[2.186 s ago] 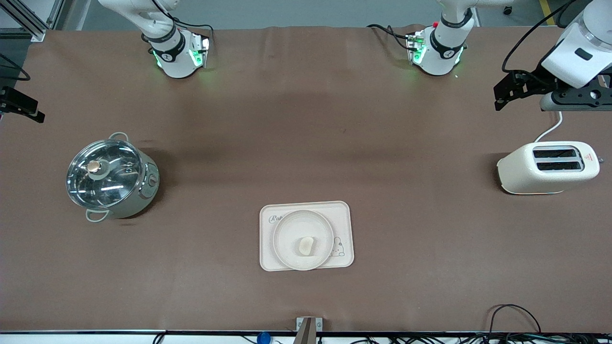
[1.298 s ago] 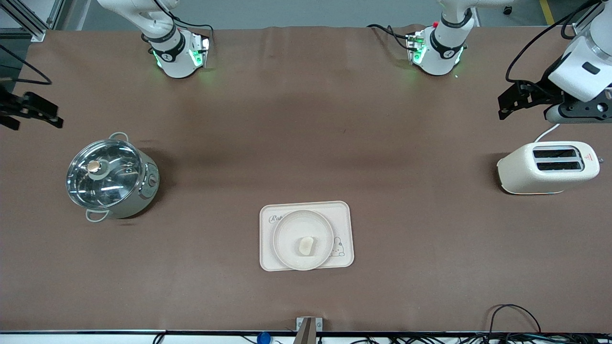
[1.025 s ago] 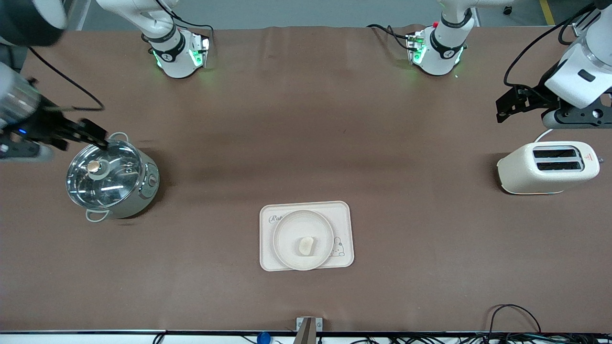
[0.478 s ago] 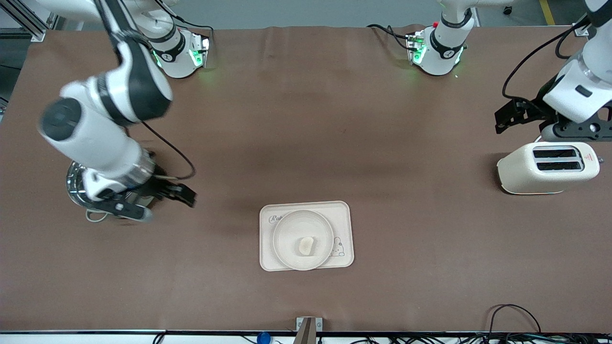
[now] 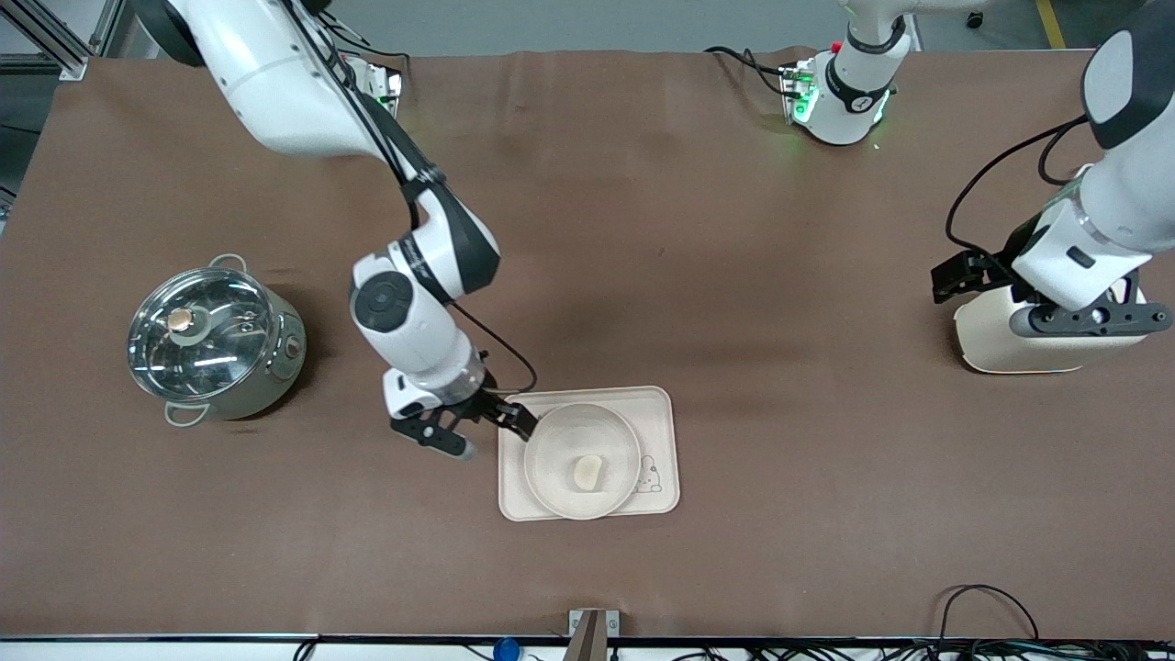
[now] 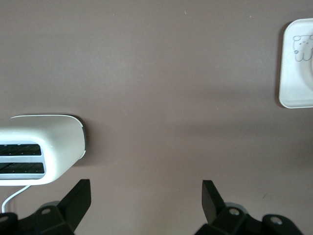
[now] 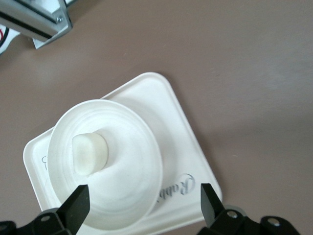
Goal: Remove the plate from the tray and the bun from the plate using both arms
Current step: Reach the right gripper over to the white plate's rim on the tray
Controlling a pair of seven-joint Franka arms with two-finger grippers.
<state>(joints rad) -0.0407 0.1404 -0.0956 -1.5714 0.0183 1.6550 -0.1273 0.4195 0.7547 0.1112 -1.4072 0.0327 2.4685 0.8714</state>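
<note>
Both black fingers (image 7: 74, 205) of the right gripper (image 5: 512, 420) stand wide apart with nothing between them, hanging low over the tray's (image 5: 663, 418) corner, at the edge of the plate (image 5: 552, 445), just below the middle of the front view. In the right wrist view the plate (image 7: 127, 147) lies centre-low on the tray (image 7: 183, 142), with the bun (image 7: 89, 152) resting in its hollow. In the front view the bun (image 5: 587, 472) sits slightly low of the plate's centre. The left gripper (image 5: 945, 281) hovers at the right edge of the front view, over the toaster (image 5: 987, 344), its fingers (image 6: 78, 196) likewise spread and empty; its wrist view shows the toaster (image 6: 44, 147) at lower left and a tray corner (image 6: 293, 93) at upper right. A lidded pot (image 5: 211, 341) stands at the left of the front view, toward the right arm's end of the table (image 5: 643, 229).
</note>
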